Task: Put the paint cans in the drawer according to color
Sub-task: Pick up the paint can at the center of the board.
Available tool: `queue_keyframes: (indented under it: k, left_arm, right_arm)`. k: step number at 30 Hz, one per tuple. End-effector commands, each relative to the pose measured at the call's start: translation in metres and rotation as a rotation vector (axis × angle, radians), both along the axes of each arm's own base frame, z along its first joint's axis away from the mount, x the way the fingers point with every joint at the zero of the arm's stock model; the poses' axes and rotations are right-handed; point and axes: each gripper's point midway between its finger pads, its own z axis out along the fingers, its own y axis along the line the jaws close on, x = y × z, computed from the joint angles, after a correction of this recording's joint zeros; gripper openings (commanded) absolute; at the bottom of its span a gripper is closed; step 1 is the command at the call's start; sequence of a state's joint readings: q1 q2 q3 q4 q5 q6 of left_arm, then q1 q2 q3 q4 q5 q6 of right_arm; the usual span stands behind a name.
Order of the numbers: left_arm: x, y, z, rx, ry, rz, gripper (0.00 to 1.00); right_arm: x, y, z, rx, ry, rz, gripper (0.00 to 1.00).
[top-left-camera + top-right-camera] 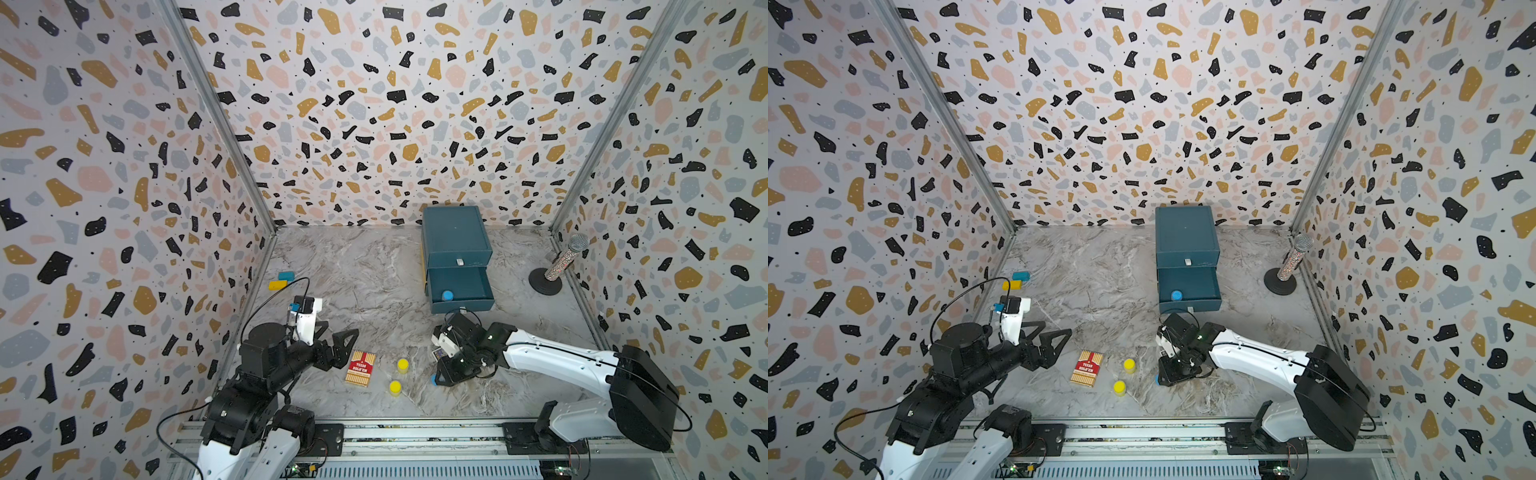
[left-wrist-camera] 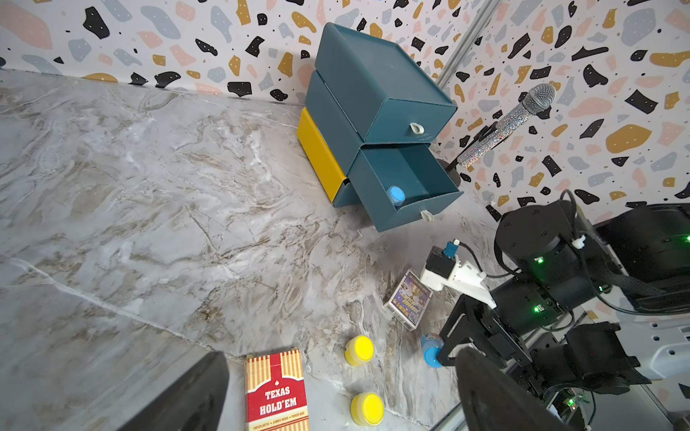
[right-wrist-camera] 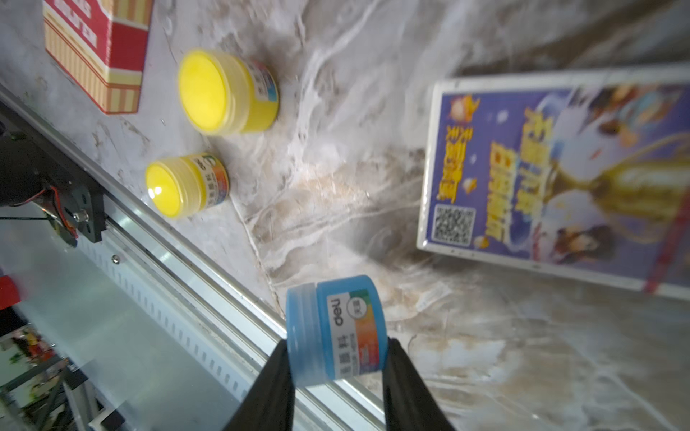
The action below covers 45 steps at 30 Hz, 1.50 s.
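The teal drawer (image 1: 455, 237) stands at the back right, its middle tray pulled out with a light blue paint can (image 1: 447, 295) inside. My right gripper (image 3: 338, 343) is shut on a second light blue paint can (image 3: 336, 332), turned on its side, low over the table's front part. That can also shows as a blue edge (image 1: 434, 379) under the gripper. Two yellow paint cans (image 1: 402, 365) (image 1: 395, 387) stand upright on the table just left of it. My left gripper (image 1: 343, 349) is open and holds nothing, beside the red card box.
A red Texas Hold'em card box (image 1: 360, 368) lies left of the yellow cans. A purple card box (image 2: 409, 300) lies under my right wrist. A glitter microphone on a round stand (image 1: 565, 259) is at the right wall. Yellow (image 1: 277, 285) and blue (image 1: 286, 276) blocks lie far left.
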<state>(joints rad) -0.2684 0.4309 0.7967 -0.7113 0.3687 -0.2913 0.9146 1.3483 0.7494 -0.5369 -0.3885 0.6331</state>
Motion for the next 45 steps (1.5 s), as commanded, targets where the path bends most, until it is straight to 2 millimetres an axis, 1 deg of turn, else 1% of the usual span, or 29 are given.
queue_keyframes:
  k: [1, 4, 8, 14, 18, 27, 30, 34, 37, 40, 42, 45]
  left_arm:
    - [-0.001, -0.001, 0.015, -0.013, -0.052, -0.011, 0.98]
    - [-0.001, -0.001, 0.015, -0.013, -0.052, -0.013, 0.98]
    - [-0.002, -0.001, 0.014, -0.014, -0.051, -0.015, 0.97]
    - [-0.002, -0.001, 0.015, -0.014, -0.053, -0.016, 0.98]
    - [-0.002, -0.002, 0.016, -0.015, -0.054, -0.018, 0.97]
    - [-0.003, -0.002, 0.016, -0.016, -0.055, -0.020, 0.97]
    - [-0.003, -0.002, 0.016, -0.015, -0.056, -0.018, 0.98]
    - [-0.002, -0.002, 0.016, -0.016, -0.055, -0.017, 0.97]
    - [-0.002, -0.002, 0.016, -0.015, -0.054, -0.019, 0.97]
    - [-0.003, -0.002, 0.016, -0.017, -0.056, -0.018, 0.97]
    - [-0.002, -0.002, 0.016, -0.016, -0.055, -0.017, 0.97]
    - [-0.002, -0.002, 0.016, -0.017, -0.056, -0.018, 0.97]
  right_arm:
    - [-0.004, 0.005, 0.005, 0.118, 0.093, -0.105, 0.24]
    - [-0.002, 0.000, -0.003, 0.157, 0.140, -0.168, 0.25]
    - [0.003, 0.003, -0.009, 0.239, 0.206, -0.243, 0.25]
    - [0.008, -0.008, -0.021, 0.251, 0.243, -0.304, 0.27]
    - [0.007, -0.016, -0.025, 0.252, 0.262, -0.330, 0.33]
    - [0.005, -0.033, -0.031, 0.217, 0.271, -0.358, 0.51]
    - [0.006, -0.035, -0.029, 0.217, 0.266, -0.363, 0.56]
    - [0.005, -0.039, -0.026, 0.205, 0.251, -0.361, 0.58]
    - [0.006, -0.045, -0.019, 0.175, 0.209, -0.344, 0.60]
    - [0.007, -0.055, -0.009, 0.124, 0.131, -0.302, 0.65]
    - [0.005, -0.062, -0.001, 0.038, 0.041, -0.243, 0.67]
    - [0.001, -0.065, 0.004, -0.115, -0.074, -0.119, 0.69]
